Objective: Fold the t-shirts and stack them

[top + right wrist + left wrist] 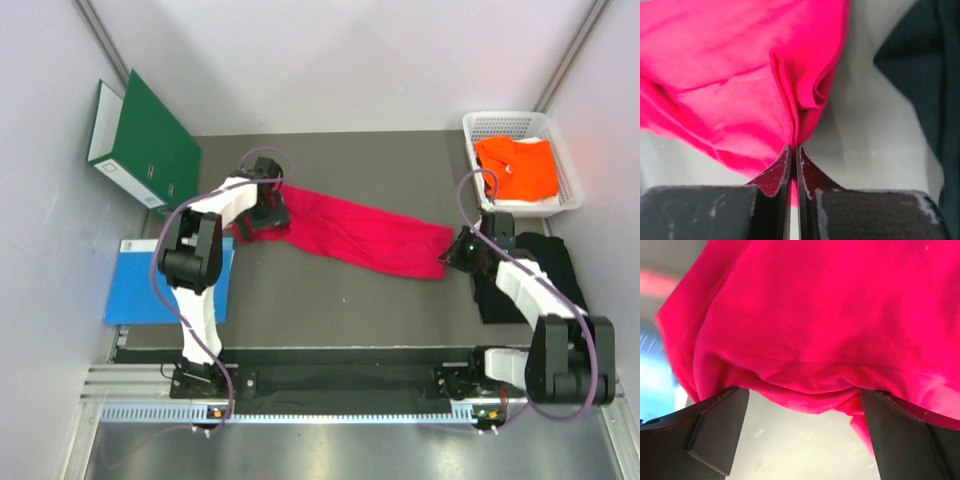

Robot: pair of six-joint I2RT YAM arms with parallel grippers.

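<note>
Noting crimson t-shirt (365,235) lying drawn out as one long band across the middle of the dark table mat (330,300). Reading its long axis as running left to right in the top view, on a slant: left end farther from the arm bases, right end nearer them. Not managing to tell collar end from hem end, with the cloth bunching and folding along its length.

Finding left gripper (262,215) sitting at the band's left end. Seeing, in the left wrist view, its fingers (715,430) standing spread as wide as they go, with the crimson cloth (815,315) sagging in a rounded fold just past the tips and nothing being clamped between them.

Finding right gripper (452,252) sitting at the band's right end. Seeing, in the right wrist view, both fingers pressing together (794,155) and pinching a thin pleat of the crimson cloth (730,90), creases fanning out from the pinch.

Spotting black t-shirt (545,265) lying folded on the mat under and beside the right arm, well apart from the left gripper and showing dark at the right wrist view's edge (920,65). Spotting orange t-shirt (520,168) sitting heaped in the white basket (505,118) at the far right corner.

Logging blue sheet (135,285) lying flat at the left edge and green binder (150,140) leaning against the left wall.
</note>
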